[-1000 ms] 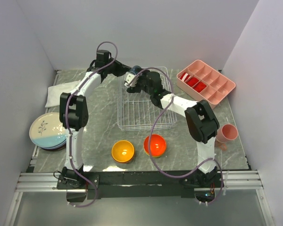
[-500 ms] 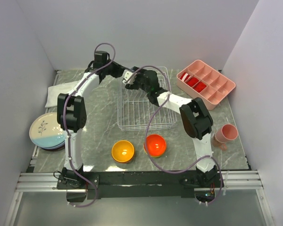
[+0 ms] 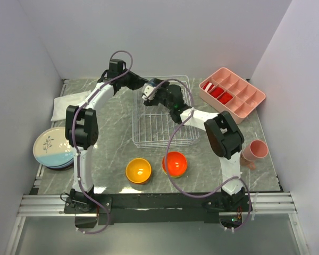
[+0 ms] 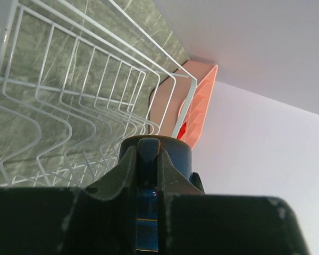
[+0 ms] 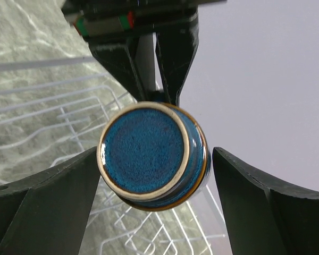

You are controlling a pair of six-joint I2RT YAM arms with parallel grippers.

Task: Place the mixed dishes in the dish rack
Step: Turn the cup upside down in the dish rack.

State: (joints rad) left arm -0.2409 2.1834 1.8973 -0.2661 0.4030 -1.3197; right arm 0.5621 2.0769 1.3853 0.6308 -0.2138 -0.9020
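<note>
A navy cup (image 5: 146, 149) hangs on its side above the far left corner of the white wire dish rack (image 3: 165, 133). My left gripper (image 4: 148, 149) is shut on the cup's handle. My right gripper (image 5: 155, 159) is open, one finger on each side of the cup's base, with a gap on the right side. In the top view both grippers meet at the cup (image 3: 151, 85). An orange-yellow bowl (image 3: 138, 170) and a red-orange bowl (image 3: 175, 163) sit in front of the rack. A stack of plates (image 3: 53, 147) lies at the left edge. A pink cup (image 3: 255, 150) lies at the right.
A pink compartment tray (image 3: 232, 92) stands at the back right, close to the rack's far right corner. A white folded cloth (image 3: 66, 103) lies at the back left. Grey walls close in the table on three sides.
Both grippers and the cup drifted slightly left, then back right, above the rack's far left corner. The left gripper kept its hold on the cup.
</note>
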